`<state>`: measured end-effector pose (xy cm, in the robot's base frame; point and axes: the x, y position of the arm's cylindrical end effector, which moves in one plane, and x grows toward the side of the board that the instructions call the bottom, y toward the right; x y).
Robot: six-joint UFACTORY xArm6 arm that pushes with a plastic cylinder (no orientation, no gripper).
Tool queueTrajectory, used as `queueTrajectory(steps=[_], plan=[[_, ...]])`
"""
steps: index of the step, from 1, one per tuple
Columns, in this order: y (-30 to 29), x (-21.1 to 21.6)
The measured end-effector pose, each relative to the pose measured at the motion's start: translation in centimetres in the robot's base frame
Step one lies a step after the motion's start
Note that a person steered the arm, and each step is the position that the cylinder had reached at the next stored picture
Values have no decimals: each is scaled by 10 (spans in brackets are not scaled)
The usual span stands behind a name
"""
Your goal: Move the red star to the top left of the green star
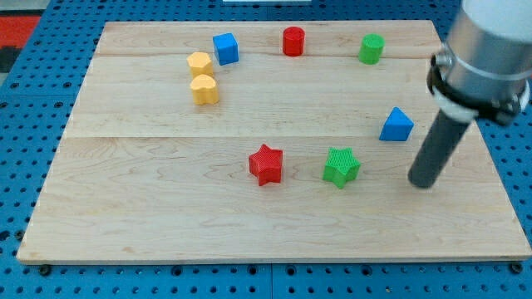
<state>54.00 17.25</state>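
The red star [266,164] lies on the wooden board [150,208] a little below centre. The green star [341,166] lies to its right, at about the same height, with a gap between them. My tip [422,183] rests on the board to the right of the green star and slightly lower, apart from it. The dark rod rises from it toward the view's upper right, under the grey arm body [490,50].
A blue triangle [396,124] sits just above and left of my tip. A blue cube [225,48], a red cylinder [293,41] and a green cylinder [371,48] line the top. Two yellow blocks [199,64] [204,89] sit at upper left.
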Motion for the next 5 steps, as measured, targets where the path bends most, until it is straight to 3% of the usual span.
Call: queueTrajectory(steps=[1,2,3,4,5], plan=[[-106,35],[-160,-17],[-152,-78],[-156,-65],[-180,-26]])
